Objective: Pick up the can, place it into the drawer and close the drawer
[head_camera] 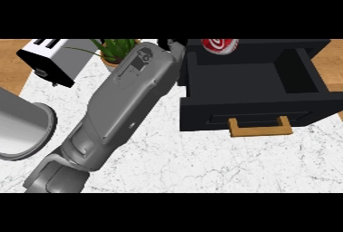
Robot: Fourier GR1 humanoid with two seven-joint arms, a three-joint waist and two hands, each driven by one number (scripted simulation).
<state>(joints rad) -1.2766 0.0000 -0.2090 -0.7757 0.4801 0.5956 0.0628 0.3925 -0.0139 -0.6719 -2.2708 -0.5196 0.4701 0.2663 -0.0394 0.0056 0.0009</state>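
Observation:
A red and white can [221, 45] lies at the far end of the open black drawer [251, 79], by its back wall. The drawer is pulled out toward me, and its wooden handle [260, 127] faces the near side. My left forearm runs from the lower left up to the drawer's far left corner. Only a small black part of the left hand [170, 44] shows there, left of the can; the wrist and the dark drawer hide the rest. I cannot tell whether the hand touches the can. The right hand shows nowhere.
A silver toaster [50, 59] stands at the far left, with a potted plant [117, 50] beside it. A large round metal vessel [20, 127] sits at the left edge. The white marble counter [201, 158] stretches in front of the drawer.

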